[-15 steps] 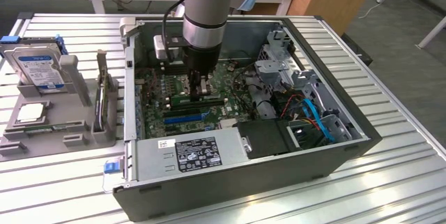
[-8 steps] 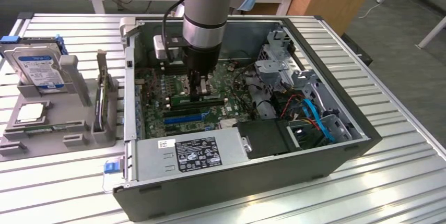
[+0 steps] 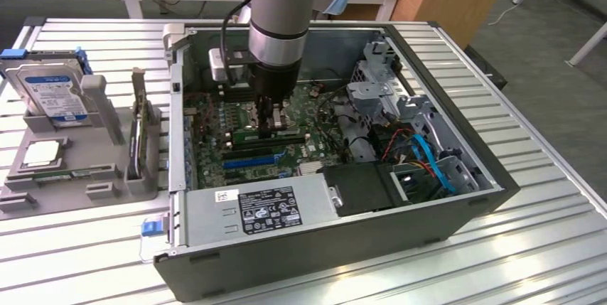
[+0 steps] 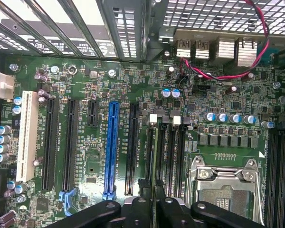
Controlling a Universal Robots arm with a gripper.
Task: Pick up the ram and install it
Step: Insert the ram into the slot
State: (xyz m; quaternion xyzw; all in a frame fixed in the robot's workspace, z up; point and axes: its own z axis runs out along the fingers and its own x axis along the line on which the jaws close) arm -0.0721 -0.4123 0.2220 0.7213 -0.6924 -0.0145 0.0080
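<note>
Slatted metal table (image 3: 531, 262), bearing open computer case (image 3: 379, 248): gripper (image 3: 270, 127) inside it above the motherboard (image 4: 99, 80), fingers pinched narrowly on the ram (image 3: 277, 135) (green stick, at the memory slots (image 4: 167, 152)); hard drive (image 3: 52, 88) racked at the exterior view's left.

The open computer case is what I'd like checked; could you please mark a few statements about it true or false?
1. The hard drive lies inside the case. False: it stands in a grey holder outside the case, on the exterior view's left.
2. The pincer is down inside the case, over the motherboard. True.
3. One long slot on the motherboard is blue. True.
4. A side panel covers the case. False: the case is open and the motherboard is in plain sight.
</note>
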